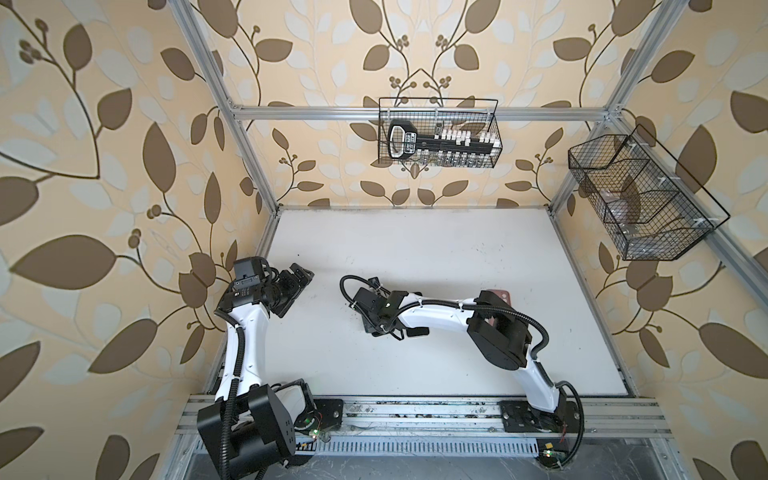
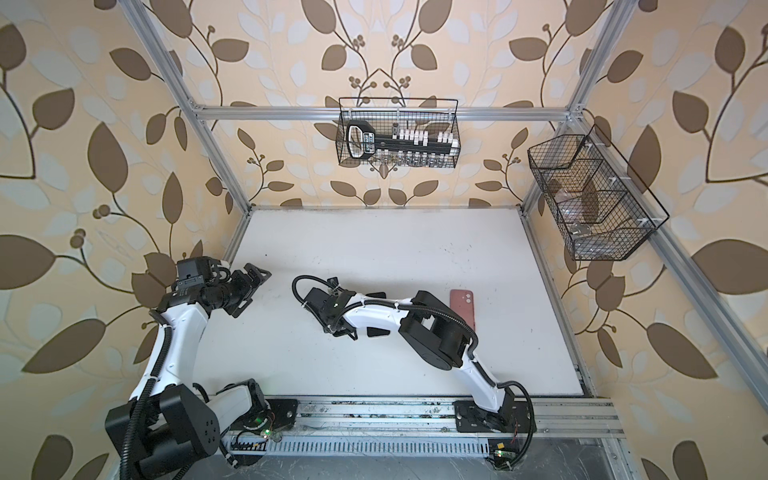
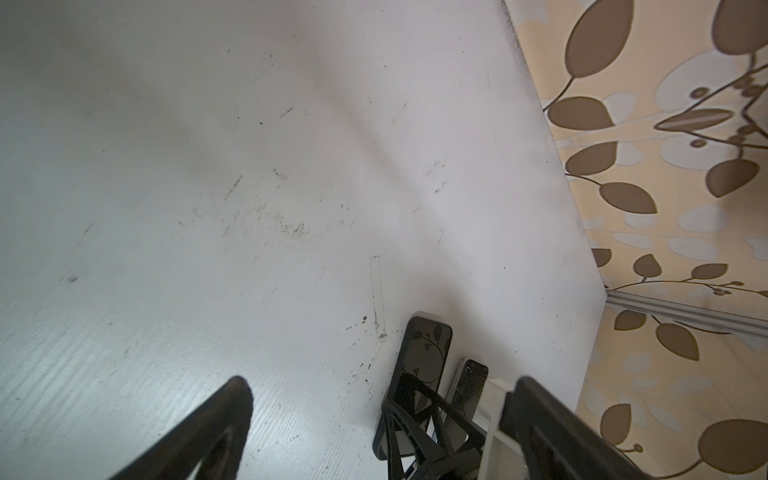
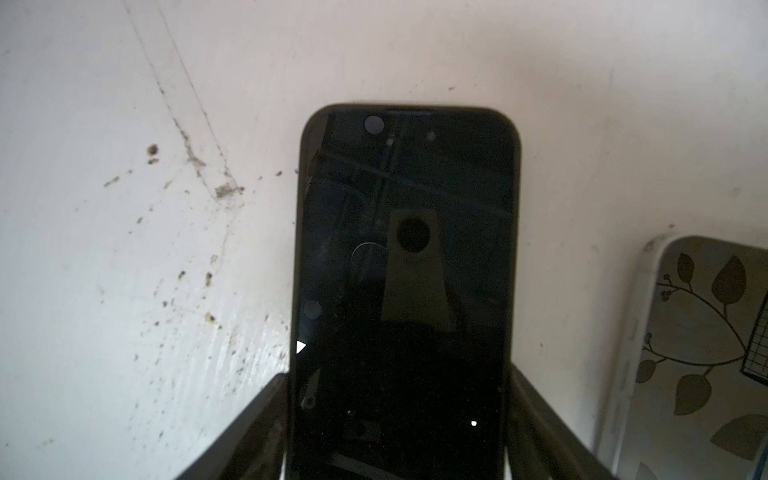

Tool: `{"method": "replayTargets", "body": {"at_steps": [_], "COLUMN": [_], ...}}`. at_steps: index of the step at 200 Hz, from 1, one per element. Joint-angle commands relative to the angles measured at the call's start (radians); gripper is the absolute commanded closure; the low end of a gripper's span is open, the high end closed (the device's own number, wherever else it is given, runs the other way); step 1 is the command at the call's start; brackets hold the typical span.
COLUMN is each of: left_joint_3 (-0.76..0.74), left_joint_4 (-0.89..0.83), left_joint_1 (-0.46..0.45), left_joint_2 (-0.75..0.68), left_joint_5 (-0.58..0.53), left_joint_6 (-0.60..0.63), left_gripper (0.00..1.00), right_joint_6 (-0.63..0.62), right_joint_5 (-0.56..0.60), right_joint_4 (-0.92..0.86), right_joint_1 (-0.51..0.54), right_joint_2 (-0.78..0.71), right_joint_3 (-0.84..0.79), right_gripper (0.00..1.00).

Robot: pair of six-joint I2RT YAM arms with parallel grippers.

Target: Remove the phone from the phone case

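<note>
Enclosure seen from above. Walls: beige wallpaper [image 1: 104, 137] printed with brown and pale leaves. Floor: a white, scuffed tabletop [image 1: 415, 249] under even light. Aluminium frame [image 1: 415, 113] bars edge the walls. A black rear wire basket [image 1: 494, 137] hangs from the back bar, and a side wire basket [image 1: 648, 245] hangs on the right.

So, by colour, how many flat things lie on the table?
Black phone: 1
Pale-edged phone: 1
Pink phone case: 1
Total: 3
</note>
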Motion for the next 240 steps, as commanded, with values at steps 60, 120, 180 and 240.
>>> {"method": "replayTargets", "body": {"at_steps": [60, 120, 180, 240], "left_joint_3": [-0.02, -0.117, -0.178, -0.185], "left_joint_4": [0.03, 0.109, 0.199, 0.342], "left_joint_1": [0.01, 0.003, -0.172, -0.386], "left_joint_2": [0.006, -0.068, -0.088, -0.018], "left_joint_5": [0.087, 0.219, 0.28, 0.224], "left_joint_6": [-0.016, -0.115, -0.203, -0.253], "left_gripper": [0.01, 0.01, 0.01, 0.01], "right_joint_6": [-0.044, -0.056, -0.064, -0.069], "right_joint_5": [0.019, -0.001, -0.019, -0.034], "right_joint_4": [-0.005, 0.022, 0.05, 0.051], "right_joint_1": [-0.028, -0.041, -0.046, -0.044], "right_joint_2": [-0.096, -0.14, -0.221, -0.332], "right_joint_3": [-0.056, -0.071, -0.108, -0.151], "right_gripper": [0.33, 0.34, 0.34, 0.34]}}
